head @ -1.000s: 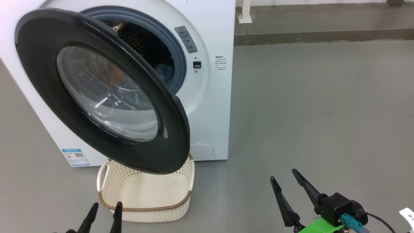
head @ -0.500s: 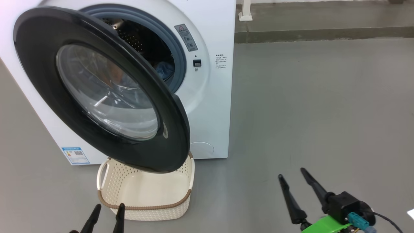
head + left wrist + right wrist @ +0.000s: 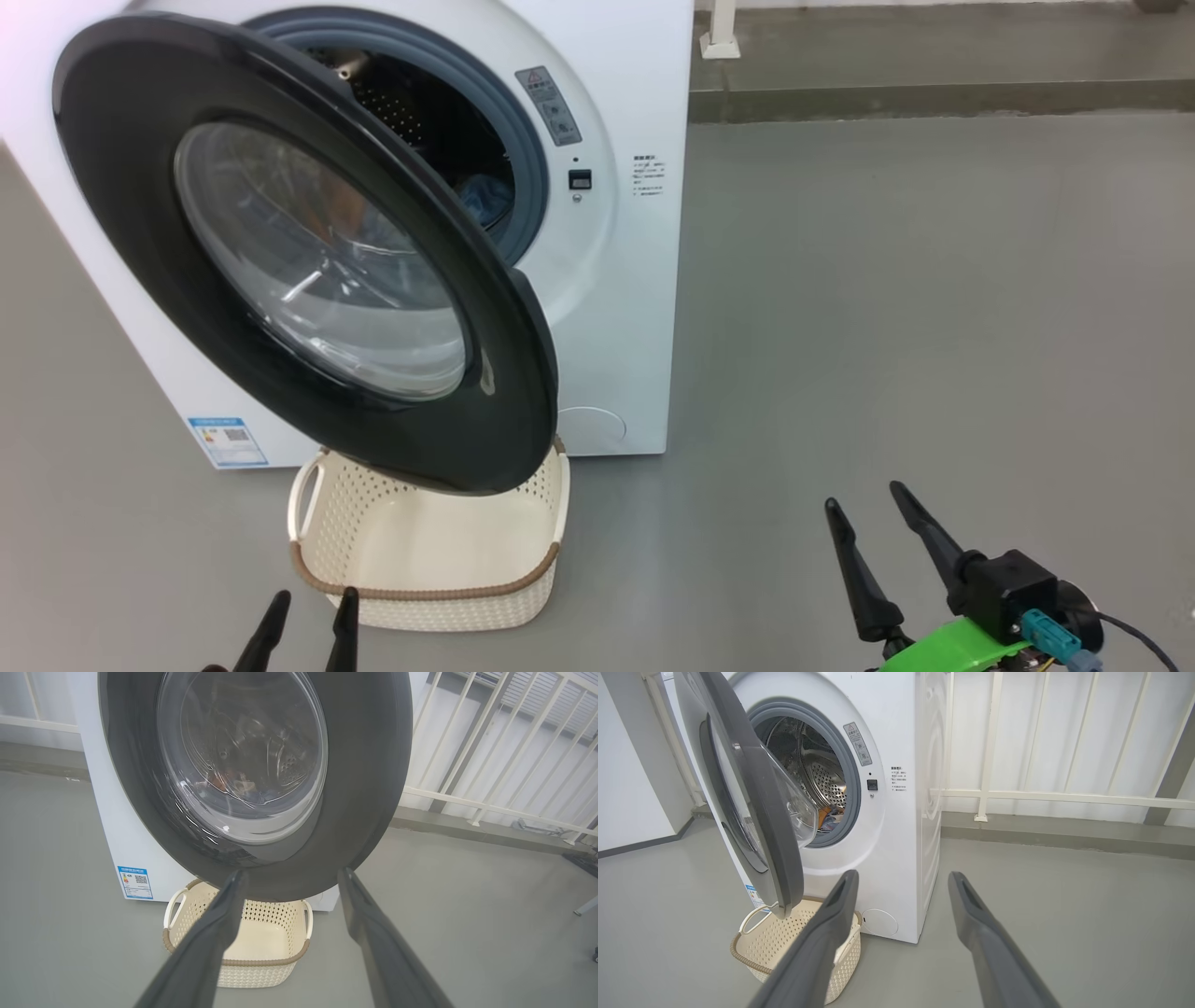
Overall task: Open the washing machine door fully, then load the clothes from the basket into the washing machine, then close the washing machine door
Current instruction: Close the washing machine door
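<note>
Head view first: the small cream plastic basket with holes in its sides and a brown rim (image 3: pixel 429 592) sits empty on the grey floor. It is right under the big round door with the shiny black rim and clear glass bowl (image 3: pixel 308 261), which hangs half open on the big white box-shaped washing machine (image 3: pixel 616 308). The soft blue clothes (image 3: pixel 485 198) lie inside the drum, so I think shutting the door is the job now. The left gripper (image 3: pixel 314 597) and the right gripper (image 3: pixel 864 497) are both low, fingers apart, holding nothing. Left wrist view: the left gripper (image 3: pixel 292 871) points at the door's bottom rim, fingers wide. I cannot tell if it touches. Right wrist view: the right gripper (image 3: pixel 902 875), also wide, is off to the side of the door. To do it well, push on the black rim far from the hinge, not on the glass, and go slowly so no cloth gets pinched.
</note>
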Controlling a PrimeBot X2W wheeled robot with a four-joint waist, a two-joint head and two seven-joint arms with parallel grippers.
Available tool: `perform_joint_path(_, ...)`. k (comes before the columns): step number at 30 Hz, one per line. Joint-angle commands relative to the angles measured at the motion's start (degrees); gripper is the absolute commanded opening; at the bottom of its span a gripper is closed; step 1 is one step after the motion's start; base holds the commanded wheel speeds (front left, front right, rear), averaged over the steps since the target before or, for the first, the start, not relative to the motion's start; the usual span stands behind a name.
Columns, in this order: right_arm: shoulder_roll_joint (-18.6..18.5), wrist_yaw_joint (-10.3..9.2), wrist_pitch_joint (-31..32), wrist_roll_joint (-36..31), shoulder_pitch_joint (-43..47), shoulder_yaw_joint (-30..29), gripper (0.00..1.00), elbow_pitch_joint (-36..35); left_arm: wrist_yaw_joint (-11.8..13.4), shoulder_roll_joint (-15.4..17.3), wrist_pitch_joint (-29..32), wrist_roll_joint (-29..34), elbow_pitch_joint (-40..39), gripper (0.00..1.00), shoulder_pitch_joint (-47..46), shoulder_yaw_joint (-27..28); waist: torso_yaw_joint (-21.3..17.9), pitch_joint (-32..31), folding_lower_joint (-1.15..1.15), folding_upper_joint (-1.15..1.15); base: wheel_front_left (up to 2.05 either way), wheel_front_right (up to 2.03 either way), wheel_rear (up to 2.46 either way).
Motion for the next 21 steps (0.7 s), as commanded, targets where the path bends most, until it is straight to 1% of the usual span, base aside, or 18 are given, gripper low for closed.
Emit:
perform_joint_path(1, 0.03, 0.16, -0.70, -0.46, -1.97, 1.94, 0.13, -1.42, -0.14, 0.36, -0.37, 0.41, -0.92, 1.00, -3.07, 2.16, 0.47, 0.28, 0.00, 0.00, 0.00, 0.00, 0.00)
perform_joint_path(2, 0.03, 0.16, -0.70, -0.43, -2.28, 2.30, 0.00, -1.62, -0.14, 0.29, -0.37, 0.45, -0.83, 1.00, -3.26, 1.96, 0.81, 0.42, 0.00, 0.00, 0.00, 0.00, 0.00)
perform_joint_path(7, 0.03, 0.16, -0.70, -1.68, -4.08, 3.01, 0.00, -1.34, -0.14, 0.11, -0.37, 0.47, -0.67, 1.00, -4.09, 1.69, 2.92, 1.54, 0.00, 0.00, 0.00, 0.00, 0.00)
perform_joint_path(10, 0.03, 0.16, -0.70, -2.37, -5.93, 5.08, 0.00, -1.67, -0.14, -0.10, -0.37, 0.59, -0.62, 1.00, -4.70, 1.41, 4.58, 2.65, 0.00, 0.00, 0.00, 0.00, 0.00)
perform_joint_path(13, -0.48, 0.16, -0.70, -2.92, -8.21, 9.21, 0.00, -2.39, -0.14, -0.42, -0.37, 0.52, -0.51, 1.00, -5.31, 0.73, 6.41, 4.01, 0.00, 0.00, 0.00, 0.00, 0.00)
perform_joint_path(18, -3.83, 0.16, -0.70, -2.38, -13.49, 17.59, 0.00, -3.64, -0.14, -0.97, -0.37, 0.27, -0.16, 1.00, -7.15, -0.62, 9.60, 7.37, 0.00, 0.00, 0.00, 0.00, 0.00)
perform_joint_path(21, -5.79, 0.16, -0.70, -1.54, -17.28, 21.66, 0.00, -3.14, -0.14, -1.43, -0.37, 0.07, 0.02, 1.00, -8.45, -1.46, 11.51, 9.35, 0.00, 0.00, 0.00, 0.00, 0.00)
